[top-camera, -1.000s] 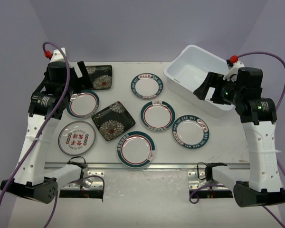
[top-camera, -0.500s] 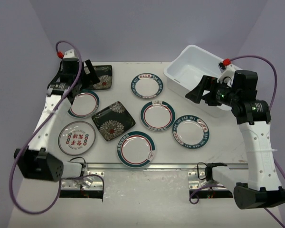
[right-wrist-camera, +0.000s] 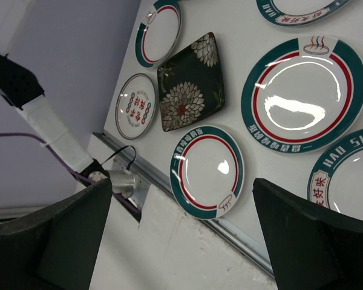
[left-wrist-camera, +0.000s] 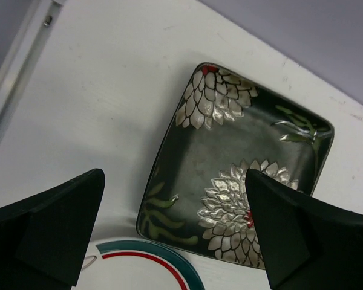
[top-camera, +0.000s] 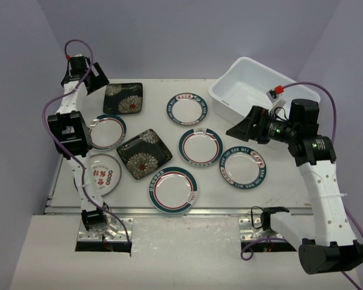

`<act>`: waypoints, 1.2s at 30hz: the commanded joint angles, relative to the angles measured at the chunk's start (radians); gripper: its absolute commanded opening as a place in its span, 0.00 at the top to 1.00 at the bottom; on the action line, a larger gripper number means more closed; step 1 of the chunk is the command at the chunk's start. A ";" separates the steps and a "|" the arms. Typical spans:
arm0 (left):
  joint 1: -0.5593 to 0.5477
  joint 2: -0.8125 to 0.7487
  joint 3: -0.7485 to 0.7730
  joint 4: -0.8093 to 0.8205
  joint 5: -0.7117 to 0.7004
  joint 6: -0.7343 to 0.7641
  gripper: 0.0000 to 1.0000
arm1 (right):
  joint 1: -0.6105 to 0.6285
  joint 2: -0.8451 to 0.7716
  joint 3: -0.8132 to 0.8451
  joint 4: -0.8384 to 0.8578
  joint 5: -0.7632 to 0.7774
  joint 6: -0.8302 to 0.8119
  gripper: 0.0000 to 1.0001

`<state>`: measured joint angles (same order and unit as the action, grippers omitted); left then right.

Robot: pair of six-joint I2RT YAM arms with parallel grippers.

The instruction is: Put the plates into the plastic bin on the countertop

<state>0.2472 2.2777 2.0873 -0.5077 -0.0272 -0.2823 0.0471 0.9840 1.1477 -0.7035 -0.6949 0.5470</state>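
Note:
Several round white plates with teal rims lie on the countertop (top-camera: pixel 278 187): one at the front (top-camera: pixel 173 190), one in the middle (top-camera: pixel 201 147), one lettered to its right (top-camera: pixel 242 168). Two black square flower plates lie at the back left (top-camera: pixel 122 98) and centre left (top-camera: pixel 144 153). The white plastic bin (top-camera: pixel 254 99) stands empty at the back right. My left gripper (top-camera: pixel 97 78) is open and empty, hovering above the back black plate (left-wrist-camera: pixel 242 181). My right gripper (top-camera: pixel 242 127) is open and empty, raised over the round plates left of the bin (right-wrist-camera: pixel 207 171).
More round plates lie at the back centre (top-camera: pixel 186 109), at the left (top-camera: pixel 106 132) and at the front left (top-camera: pixel 98 174), the last partly behind the left arm. A metal rail (top-camera: pixel 218 211) runs along the front edge. Purple walls enclose the back and sides.
My left arm has stretched toward the back left corner, taking its gripper from the left round plate to the back black plate. My right gripper has swung left and down, away from the bin.

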 commanded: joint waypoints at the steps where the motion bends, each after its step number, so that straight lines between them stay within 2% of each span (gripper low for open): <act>1: 0.079 0.050 0.038 -0.009 0.236 0.025 0.00 | 0.014 0.020 0.064 0.036 -0.042 0.013 0.01; 3: 0.103 0.096 0.052 0.002 0.407 0.005 0.00 | 0.014 0.046 0.090 0.029 -0.047 0.010 0.01; 5: 0.109 0.153 0.069 0.003 0.514 0.014 0.01 | 0.015 0.059 0.107 0.022 -0.046 0.004 0.01; 8: 0.111 0.194 0.072 0.012 0.586 0.005 0.02 | 0.014 0.065 0.131 0.007 -0.043 -0.008 0.01; 11: 0.118 0.241 0.075 0.009 0.607 -0.013 0.09 | 0.014 0.054 0.137 0.001 -0.040 -0.017 0.01; 18: 0.124 0.365 0.094 0.023 0.708 -0.064 0.31 | 0.016 0.013 0.115 -0.010 -0.037 -0.029 0.01; 20: 0.123 0.381 0.093 0.038 0.727 -0.078 0.41 | 0.016 0.004 0.110 -0.019 -0.036 -0.033 0.01; 22: 0.123 0.395 0.094 0.041 0.727 -0.081 0.56 | 0.016 -0.003 0.101 -0.030 -0.031 -0.031 0.01; 24: 0.123 0.401 0.094 0.043 0.716 -0.081 0.61 | 0.014 -0.012 0.090 -0.031 -0.030 -0.026 0.01; 26: 0.123 0.406 0.092 0.041 0.698 -0.081 0.72 | 0.015 -0.021 0.077 -0.025 -0.032 -0.013 0.01; 30: 0.126 0.422 0.094 0.043 0.672 -0.099 1.00 | 0.016 -0.028 0.066 -0.021 -0.037 0.004 0.01; 36: 0.127 0.355 0.040 0.182 0.767 -0.222 1.00 | 0.015 -0.037 0.082 -0.052 -0.014 -0.014 0.01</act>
<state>0.3805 2.6415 2.1809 -0.3946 0.7463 -0.4331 0.0570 0.9649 1.2198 -0.7537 -0.7157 0.5439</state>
